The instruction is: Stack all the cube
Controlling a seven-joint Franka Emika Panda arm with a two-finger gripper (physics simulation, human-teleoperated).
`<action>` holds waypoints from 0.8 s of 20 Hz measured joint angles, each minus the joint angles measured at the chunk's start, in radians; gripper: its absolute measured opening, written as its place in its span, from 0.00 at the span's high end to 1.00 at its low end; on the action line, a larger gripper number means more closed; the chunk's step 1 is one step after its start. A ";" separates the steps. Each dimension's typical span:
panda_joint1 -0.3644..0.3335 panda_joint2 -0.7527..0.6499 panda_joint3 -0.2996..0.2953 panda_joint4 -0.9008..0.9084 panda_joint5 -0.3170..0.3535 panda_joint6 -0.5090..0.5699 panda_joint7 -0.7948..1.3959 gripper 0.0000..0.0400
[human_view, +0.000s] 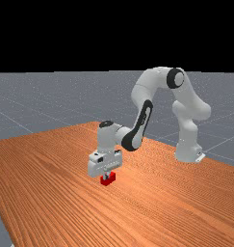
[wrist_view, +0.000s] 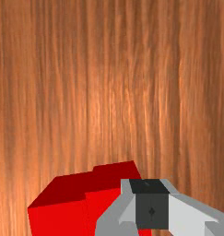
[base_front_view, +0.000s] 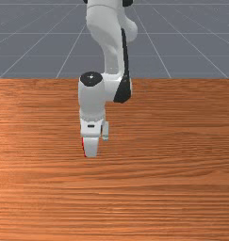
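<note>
Where red cubes (wrist_view: 58, 220) show side by side, tool (human_view: 107, 177) right at them, spread or pinching, can't tell

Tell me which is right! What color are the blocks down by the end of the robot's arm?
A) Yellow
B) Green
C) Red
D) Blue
C: the blocks at the low end of the arm look red in the far view, and bright and darker red in the wrist view.
</note>
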 joint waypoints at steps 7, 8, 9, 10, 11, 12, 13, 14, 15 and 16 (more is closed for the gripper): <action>-0.109 0.068 -0.002 0.077 0.021 -0.024 -0.114 1.00; -0.103 0.096 -0.001 0.103 0.019 -0.025 -0.111 1.00; -0.099 0.152 -0.004 0.160 0.015 -0.050 -0.106 1.00; -0.096 0.179 -0.002 0.206 0.017 -0.040 -0.107 1.00; -0.093 0.201 0.001 0.240 0.016 -0.004 -0.107 0.27; -0.092 0.215 0.003 0.262 0.016 0.018 -0.106 0.00; -0.092 0.220 0.005 0.270 0.017 0.042 -0.104 0.00; -0.093 0.203 0.007 0.237 0.021 0.087 -0.100 0.01; -0.091 0.199 0.008 0.229 0.021 0.096 -0.099 0.00; -0.086 0.195 0.008 0.218 0.022 0.113 -0.092 0.00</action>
